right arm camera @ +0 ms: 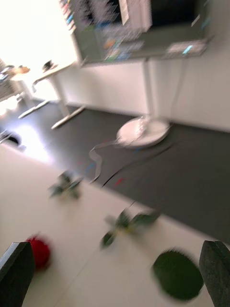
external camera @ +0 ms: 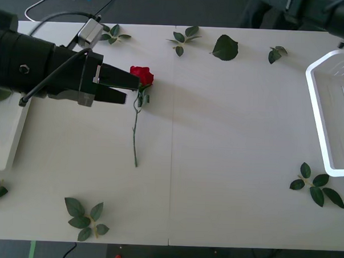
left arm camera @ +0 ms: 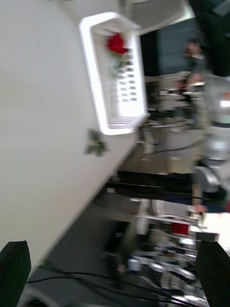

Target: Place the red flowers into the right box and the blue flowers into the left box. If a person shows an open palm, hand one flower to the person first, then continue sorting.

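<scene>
Rose (external camera: 142,75) lies loose on the tabletop (external camera: 228,143), left of centre, nearer the far edge. Deep-red head points to the far edge, thin green stem runs back toward the near edge, a few small leaves just below the head.

Right box (external camera: 330,107) sits at the right edge: white, glossy rounded rim, latticed base. From my left wrist cam I see the same box (left arm camera: 112,72) with one red rose (left arm camera: 116,44) in it, head at one end, stem and leaves along the base.

Left box (external camera: 6,139) is at the left edge, plain cream; the left arm covers its far part, so I can't tell what's in it.

Left gripper (external camera: 119,85) hangs just left of the rose head, black fingers pointing right at it, tips close to the head; can't tell if they touch. Fingers spread, grasping nothing.

Right gripper (right arm camera: 115,276) is released too, fingers at both corners of its wrist cam, nothing between them. That cam catches the rose head (right arm camera: 39,252) and a big leaf (right arm camera: 178,274).

Loose leaf sprigs (external camera: 85,218) are scattered along the far edge, near the near-left corner and near the right box.
</scene>
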Action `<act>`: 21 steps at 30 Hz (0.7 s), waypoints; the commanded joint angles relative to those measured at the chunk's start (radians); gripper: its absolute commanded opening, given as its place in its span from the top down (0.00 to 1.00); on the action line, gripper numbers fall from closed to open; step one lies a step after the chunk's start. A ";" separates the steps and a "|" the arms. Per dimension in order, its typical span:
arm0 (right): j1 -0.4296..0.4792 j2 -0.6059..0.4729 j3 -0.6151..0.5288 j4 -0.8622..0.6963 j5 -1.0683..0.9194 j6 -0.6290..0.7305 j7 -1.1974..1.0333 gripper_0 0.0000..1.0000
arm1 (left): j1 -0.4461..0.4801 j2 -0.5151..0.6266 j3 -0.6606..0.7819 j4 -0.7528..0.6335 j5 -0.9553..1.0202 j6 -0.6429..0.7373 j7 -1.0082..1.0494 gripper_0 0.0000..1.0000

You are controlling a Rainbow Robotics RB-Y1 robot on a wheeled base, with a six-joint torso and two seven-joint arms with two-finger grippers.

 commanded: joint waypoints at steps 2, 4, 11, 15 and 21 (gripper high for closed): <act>0.019 -0.085 -0.129 -0.043 -0.122 0.245 0.007 0.00 | -0.130 0.121 -0.106 -0.011 -0.138 -0.031 0.108 0.00; 0.025 -0.091 -0.160 -0.044 -0.159 0.334 0.007 0.00 | -0.160 0.143 -0.150 -0.010 -0.191 -0.047 0.162 0.00; 0.118 -0.146 -0.186 -0.109 -0.355 0.480 0.004 0.00 | -0.262 0.184 -0.342 -0.010 -0.382 -0.129 0.366 0.00; 0.224 -0.185 -0.187 -0.241 -0.407 0.446 -0.001 0.00 | -0.298 0.212 -0.489 -0.010 -0.494 -0.221 0.479 0.00; 0.375 -0.225 -0.187 -0.425 -0.423 0.332 -0.013 0.00 | -0.305 0.244 -0.652 0.001 -0.615 -0.376 0.548 0.00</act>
